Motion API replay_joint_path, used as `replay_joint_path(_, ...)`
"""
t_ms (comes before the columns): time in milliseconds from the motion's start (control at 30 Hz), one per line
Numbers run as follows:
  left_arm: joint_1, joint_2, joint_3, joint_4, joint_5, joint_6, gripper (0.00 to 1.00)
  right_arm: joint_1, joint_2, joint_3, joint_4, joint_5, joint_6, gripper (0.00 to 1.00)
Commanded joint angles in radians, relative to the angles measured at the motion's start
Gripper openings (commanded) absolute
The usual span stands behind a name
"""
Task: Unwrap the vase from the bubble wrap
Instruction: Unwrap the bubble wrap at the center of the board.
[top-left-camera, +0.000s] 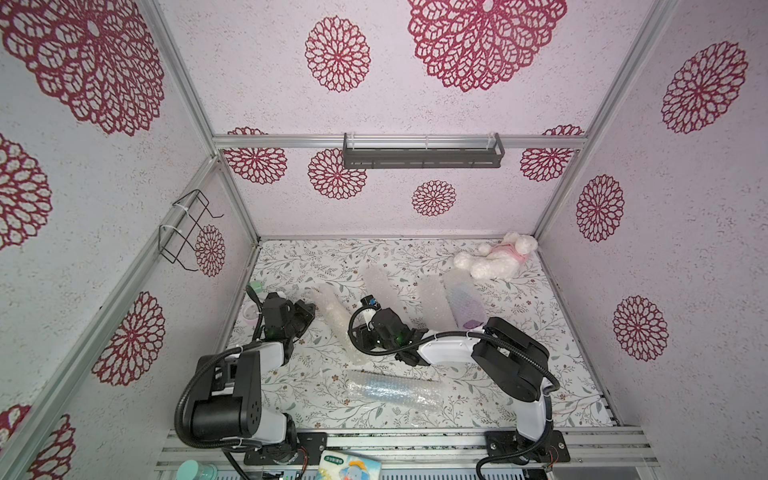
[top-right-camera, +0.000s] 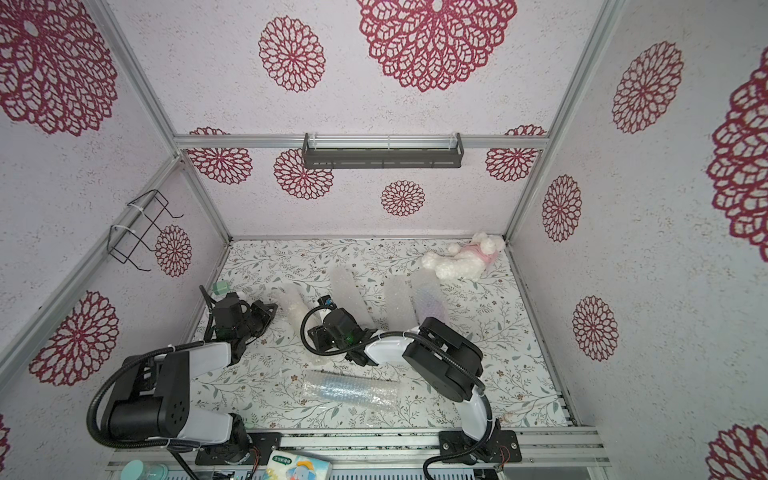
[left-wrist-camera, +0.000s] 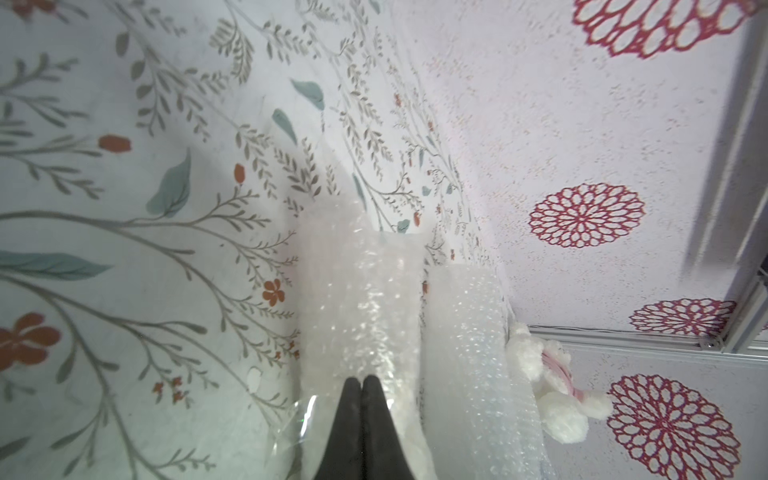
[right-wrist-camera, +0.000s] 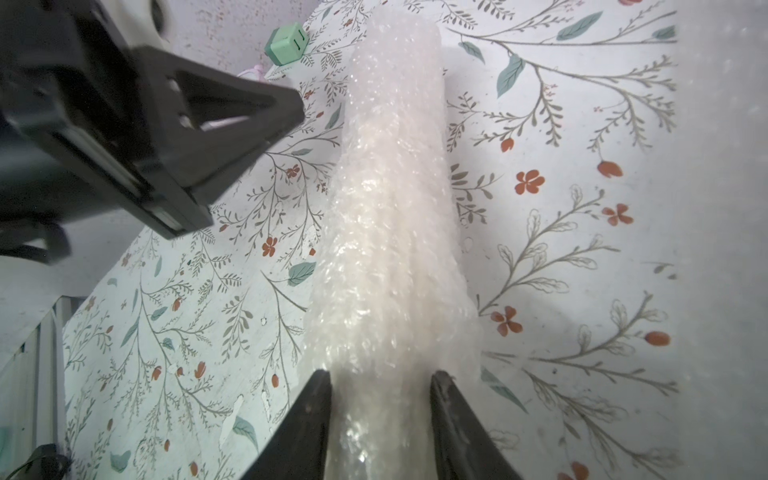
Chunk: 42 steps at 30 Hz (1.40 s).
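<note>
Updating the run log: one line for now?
left gripper shut beside bubble wrap | right gripper shut on it | wrap unopened

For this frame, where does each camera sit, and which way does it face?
Top views: high over the robot's side, looking down and toward the back wall at the table; the left arm and right arm show in both top views.
Left wrist: on the left arm, looking past the shut left end effector along the wrapped bundle toward the plush toy.
Right wrist: on the right arm, looking along that bundle toward the green cube; the right end effector straddles it.
Shared: both wrist views show the bundle.
</note>
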Motion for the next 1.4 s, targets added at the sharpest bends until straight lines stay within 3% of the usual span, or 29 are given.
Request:
replay_joint_path(0, -0.010, -0.077, 0.039, -0.089, -0.050, 0.020, 0.00, 0.016, -0.017, 0.012, -0.061, 0.074, -0.068, 0.42)
replay_joint_path(167, -0.016, -0.118, 0.062, -0.145, -0.046, 0.013, 0.00, 0.038, -0.010, 0.031, -0.092, 0.109, -0.099, 0.42)
replay_joint_path(333, -0.022, -0.169, 0.048, -0.321, -0.092, 0.025, 0.03, 0.038, -0.007, 0.039, -0.104, 0.114, -0.108, 0.43)
replay_joint_path(433, -0.019, -0.155, 0.024, -0.331, -0.070, 0.017, 0.30, 0.038, -0.006, 0.037, -0.099, 0.112, -0.110, 0.43)
replay_joint_path(533, -0.008, -0.152, -0.054, -0.212, -0.040, -0.018, 0.58, 0.038, -0.006, 0.032, -0.090, 0.106, -0.106, 0.43)
replay_joint_path(667, 0.002, -0.115, -0.141, 0.012, -0.004, -0.072, 0.70, 0.039, -0.009, 0.027, -0.085, 0.102, -0.107, 0.43)
replay_joint_path(833, 0.003, -0.022, -0.199, 0.239, -0.005, -0.123, 0.72, 0.038, -0.008, 0.027, -0.075, 0.096, -0.106, 0.43)
replay_joint_path(1000, 0.024, 0.108, -0.227, 0.413, 0.008, -0.158, 0.65, 0.039, 0.000, 0.034, -0.071, 0.088, -0.106, 0.43)
replay_joint_path(1100, 0.038, 0.208, -0.240, 0.560, 0.035, -0.184, 0.55, 0.038, 0.000, 0.039, -0.072, 0.089, -0.108, 0.43)
replay_joint_path(1367, 0.043, 0.433, -0.231, 0.860, 0.071, -0.270, 0.51, 0.038, 0.006, 0.044, -0.079, 0.097, -0.110, 0.43)
